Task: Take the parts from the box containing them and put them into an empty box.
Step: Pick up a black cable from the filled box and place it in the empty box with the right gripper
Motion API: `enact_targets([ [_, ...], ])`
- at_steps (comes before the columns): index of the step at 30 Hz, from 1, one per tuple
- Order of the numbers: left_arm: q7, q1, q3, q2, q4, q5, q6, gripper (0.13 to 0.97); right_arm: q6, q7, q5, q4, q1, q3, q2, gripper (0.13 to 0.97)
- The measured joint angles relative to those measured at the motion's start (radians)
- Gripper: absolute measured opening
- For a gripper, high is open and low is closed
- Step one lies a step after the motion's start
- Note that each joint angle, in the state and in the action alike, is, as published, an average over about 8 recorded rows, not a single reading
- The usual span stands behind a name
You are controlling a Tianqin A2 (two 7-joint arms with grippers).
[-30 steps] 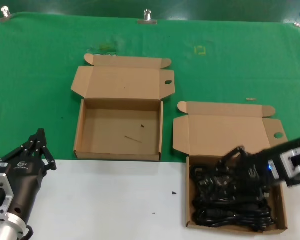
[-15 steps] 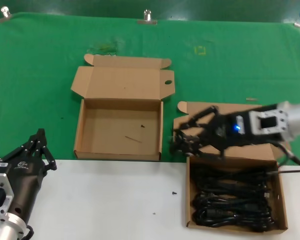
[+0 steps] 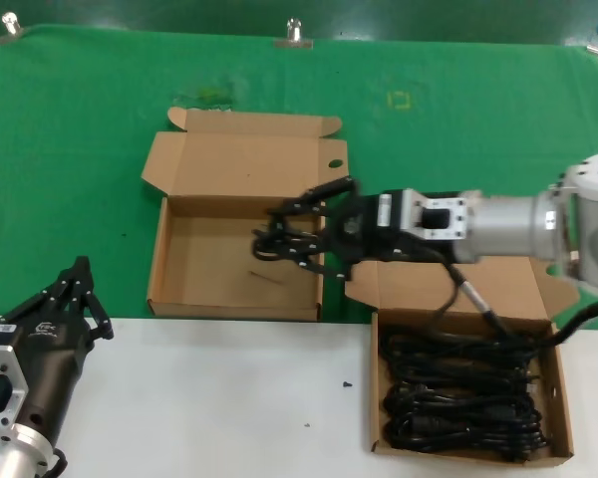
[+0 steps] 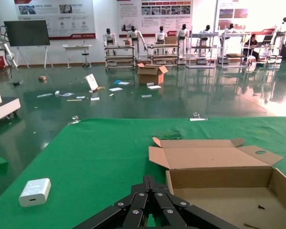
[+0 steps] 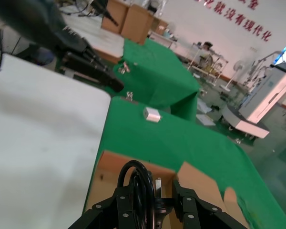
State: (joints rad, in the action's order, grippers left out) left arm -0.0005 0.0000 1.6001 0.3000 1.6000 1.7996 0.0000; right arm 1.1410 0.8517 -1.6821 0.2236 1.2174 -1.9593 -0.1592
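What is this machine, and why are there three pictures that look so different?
It is a robot with two arms, and each picture comes from a different camera on it. One camera sits on its head and looks down at the table. The other two sit on its wrists, so they look out along each arm.

On the table lie two open cardboard boxes. The box containing them, nearer the robot's right, is full of black power cords. The empty box waits beside it.

The right end effector is the arm's pinching hand. It is shut on one cord bundle and holds it over the empty box. The right wrist view shows that cord's loop between the fingers. The left end effector rests at the table's near edge, shut and holding nothing.
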Motion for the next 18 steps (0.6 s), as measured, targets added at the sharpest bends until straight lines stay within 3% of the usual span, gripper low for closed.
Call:
enact_targets([
  [10, 0.0, 0.0, 0.0, 0.0, 0.0, 0.0, 0.0, 0.139, -0.096, 0.101, -0.039, -0.163, 0.025, 0.051, 0.122, 0.294],
  [14, 0.0, 0.0, 0.0, 0.0, 0.0, 0.0, 0.0, 0.139, -0.144, 0.1, -0.112, -0.156, 0.006, -0.014, 0.144, 0.294],
  [18, 0.0, 0.0, 0.0, 0.0, 0.0, 0.0, 0.0, 0.139, -0.198, 0.081, -0.244, -0.122, -0.013, -0.149, 0.153, 0.294],
])
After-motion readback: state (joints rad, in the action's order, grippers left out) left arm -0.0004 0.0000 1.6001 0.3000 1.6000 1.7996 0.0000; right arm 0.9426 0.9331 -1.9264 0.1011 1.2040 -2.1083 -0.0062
